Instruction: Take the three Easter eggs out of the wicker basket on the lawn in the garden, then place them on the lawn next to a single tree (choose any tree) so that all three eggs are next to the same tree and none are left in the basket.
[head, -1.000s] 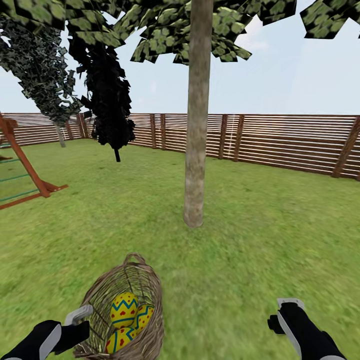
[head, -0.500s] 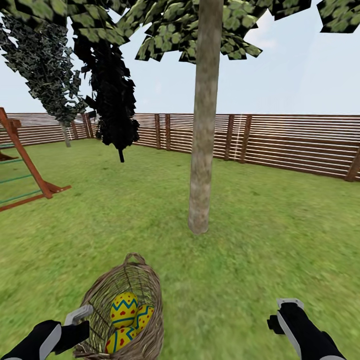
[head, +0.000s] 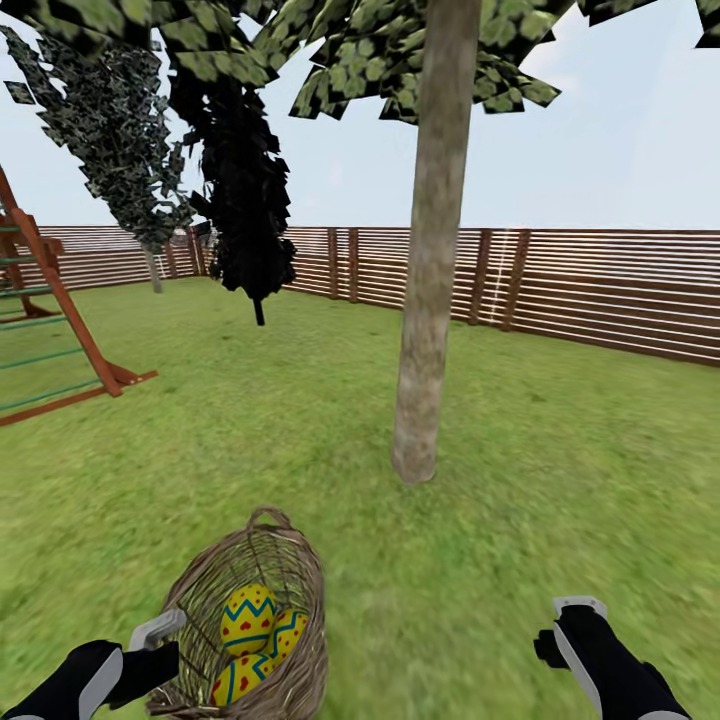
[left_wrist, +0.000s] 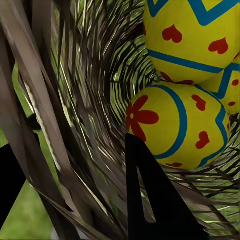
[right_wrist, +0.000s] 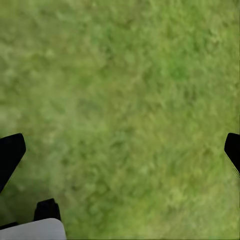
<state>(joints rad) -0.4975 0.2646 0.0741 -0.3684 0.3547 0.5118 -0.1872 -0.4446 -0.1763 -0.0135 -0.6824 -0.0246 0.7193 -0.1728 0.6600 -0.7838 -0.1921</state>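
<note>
Head view: lawn (head: 560, 480), tree (head: 430, 300) ahead, wicker basket (head: 255, 620) near base, three eggs (head: 248, 618) inside.
Left gripper (head: 160, 640) jaws clamped on basket wall; right gripper (head: 575, 625) jaws apart over grass. Eggs look smooth, rigid, likely slippery: grip across the middle.

a fenced garden: mottled lawn (head: 560, 470), slatted wooden fence (head: 600, 290), a tall tree (head: 430, 330), and a wooden play tower (head: 55, 320).
</note>
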